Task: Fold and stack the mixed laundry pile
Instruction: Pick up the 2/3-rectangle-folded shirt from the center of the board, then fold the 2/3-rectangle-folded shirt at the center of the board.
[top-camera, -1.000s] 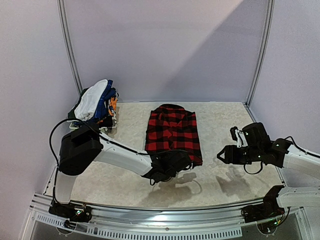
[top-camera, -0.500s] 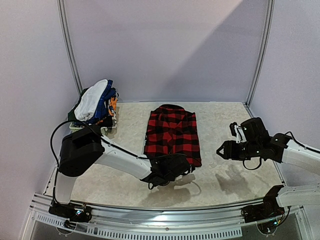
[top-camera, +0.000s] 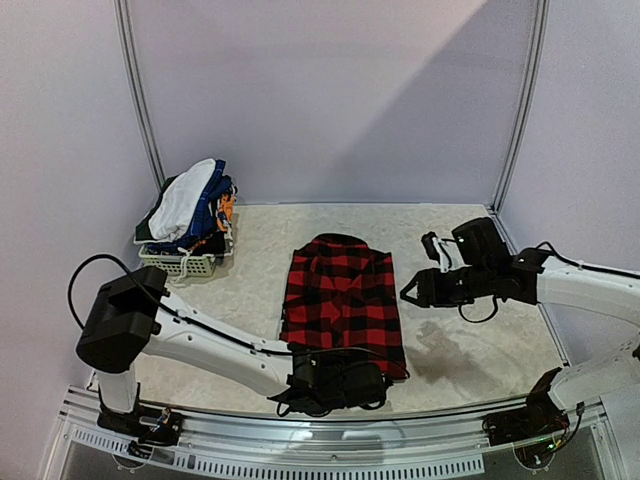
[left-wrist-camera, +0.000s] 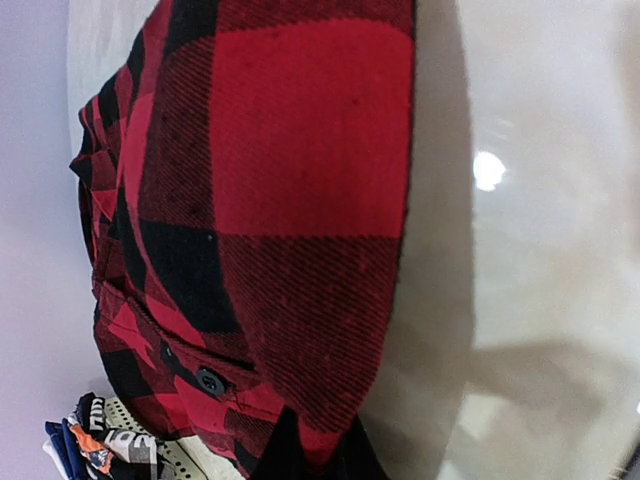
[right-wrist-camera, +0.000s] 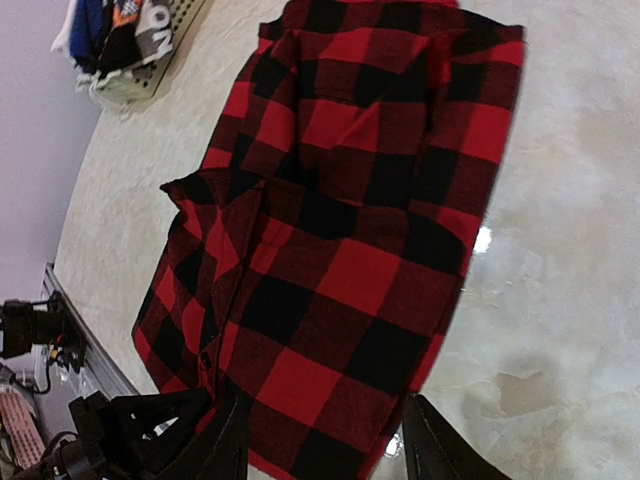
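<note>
One plaid shirt (top-camera: 342, 300) lies near-to-far, collar pointing away.

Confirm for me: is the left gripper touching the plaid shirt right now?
Touching. The left wrist view shows the left gripper shut on the plaid shirt at its near hem, with red cloth pinched between its dark tips.

The left hand (top-camera: 340, 378) covers part of the plaid shirt's (top-camera: 342, 290) near hem.
</note>
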